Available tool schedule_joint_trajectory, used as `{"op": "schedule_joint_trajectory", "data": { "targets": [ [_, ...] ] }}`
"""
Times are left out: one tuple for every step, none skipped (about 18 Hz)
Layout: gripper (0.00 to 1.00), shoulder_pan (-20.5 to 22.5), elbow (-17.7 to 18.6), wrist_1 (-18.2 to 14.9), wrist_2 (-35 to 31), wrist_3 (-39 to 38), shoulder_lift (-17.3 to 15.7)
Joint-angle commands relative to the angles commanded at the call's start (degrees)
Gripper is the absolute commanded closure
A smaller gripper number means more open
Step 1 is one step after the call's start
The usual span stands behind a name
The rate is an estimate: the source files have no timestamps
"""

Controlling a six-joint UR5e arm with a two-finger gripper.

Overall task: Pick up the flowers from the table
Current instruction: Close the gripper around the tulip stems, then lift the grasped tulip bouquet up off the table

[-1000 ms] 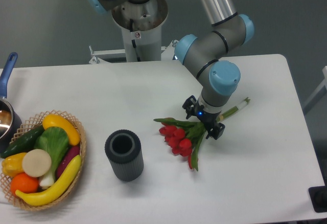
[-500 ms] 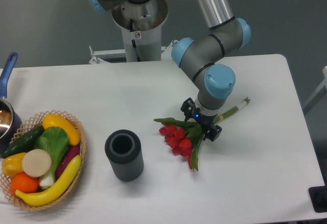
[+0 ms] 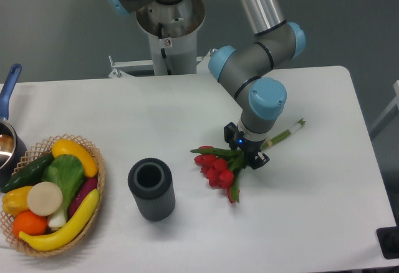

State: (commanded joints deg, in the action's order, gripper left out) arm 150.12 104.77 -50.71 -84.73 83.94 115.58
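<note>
The flowers (image 3: 216,167), red tulip buds with green leaves and long stems, lie right of centre on the white table (image 3: 312,217). Their stem ends (image 3: 292,128) point to the back right. My gripper (image 3: 246,151) points straight down over the stems just behind the buds, and its fingers have drawn in against the stems from both sides. The wrist hides where the fingers meet the stems. The bunch still looks low at the tabletop.
A dark grey cylinder cup (image 3: 151,189) stands upright left of the flowers. A wicker basket (image 3: 100,172) of toy fruit and vegetables sits at the front left. A pot with a blue handle (image 3: 9,92) is at the left edge. The robot base (image 3: 168,30) stands behind.
The wrist lowered a little and the fingers narrowed onto the stems. The bunch shifted slightly, its leaves pulling in toward the gripper.
</note>
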Motion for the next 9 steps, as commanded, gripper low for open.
{"op": "schedule_joint_trajectory", "data": {
  "targets": [
    [0.72, 0.00, 0.00, -0.09, 0.00, -0.09, -0.09],
    [0.74, 0.00, 0.09, -0.09, 0.00, -0.09, -0.09],
    [0.74, 0.00, 0.09, -0.09, 0.00, -0.09, -0.09],
    [0.74, 0.00, -0.17, -0.09, 0.00, -0.17, -0.17],
    [0.74, 0.00, -0.44, -0.09, 0.00, -0.09, -0.18],
    [0.74, 0.00, -0.70, -0.17, 0.09, -0.09, -0.26],
    [0.74, 0.00, -0.88, -0.18, 0.09, -0.09, -0.35],
    [0.74, 0.09, -1.23, -0.26, 0.17, -0.09, -0.61],
    [0.74, 0.17, -1.58, -0.35, 0.26, -0.09, -1.14]
  ]
}}
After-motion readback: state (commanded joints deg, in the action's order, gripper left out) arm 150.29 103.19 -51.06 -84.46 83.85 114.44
